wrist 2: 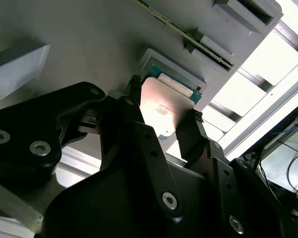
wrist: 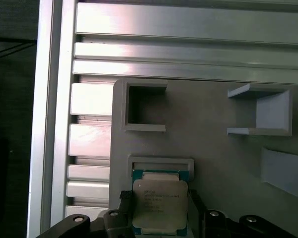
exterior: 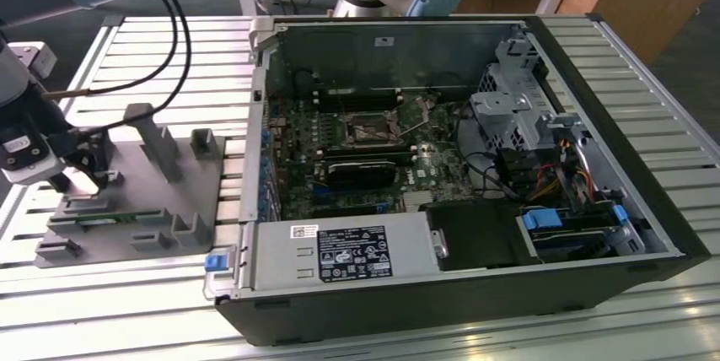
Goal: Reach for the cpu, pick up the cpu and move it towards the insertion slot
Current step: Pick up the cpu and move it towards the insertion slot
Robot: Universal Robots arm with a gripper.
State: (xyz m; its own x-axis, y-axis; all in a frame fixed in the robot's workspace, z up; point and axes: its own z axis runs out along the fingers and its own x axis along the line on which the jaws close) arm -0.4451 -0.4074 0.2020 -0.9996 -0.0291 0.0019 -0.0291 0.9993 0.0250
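Second wrist view: gripper [wrist 2: 165, 99] closed tight around the cpu [wrist 2: 161, 113] at grey fixture [wrist 2: 89, 39].

A black gripper [exterior: 77, 177] hangs low over a flat grey plastic fixture plate [exterior: 124, 209] at the exterior view's left. Between it and the square dark insertion slot [exterior: 369, 130] stand a tall grey plastic post [exterior: 152, 137], a shorter grey block [exterior: 202, 143], and the upright side wall [exterior: 260, 108] of an open black computer case. The space above these is open. The slot lies uncovered, with a long black rectangular card [exterior: 360, 174] just beside it. Loose black cables [exterior: 169, 32] hang near the arm.
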